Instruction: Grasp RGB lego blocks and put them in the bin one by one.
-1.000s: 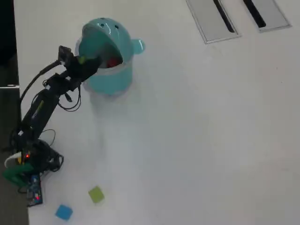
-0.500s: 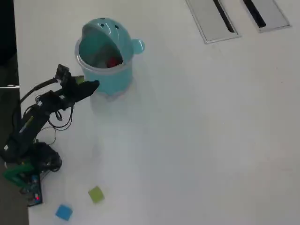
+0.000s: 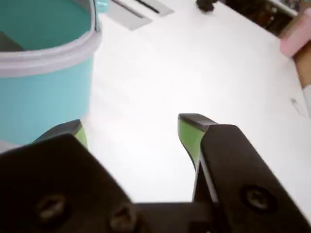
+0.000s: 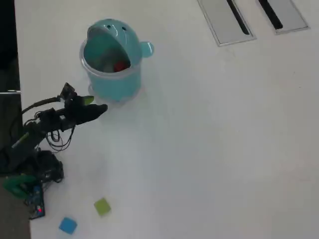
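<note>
The pincer [image 3: 133,133] hangs half open and empty just beside the bin [image 3: 43,92].

Bright, even light floods the white table [image 4: 209,149] from above, nearly washing it out in both views. Shadows are faint and soft, just a pale smudge beside the bin [image 4: 112,74]. Overhead view is a bit grainy and soft. In the wrist view the close gripper [image 3: 133,131] blurs, dark against the glare.
</note>
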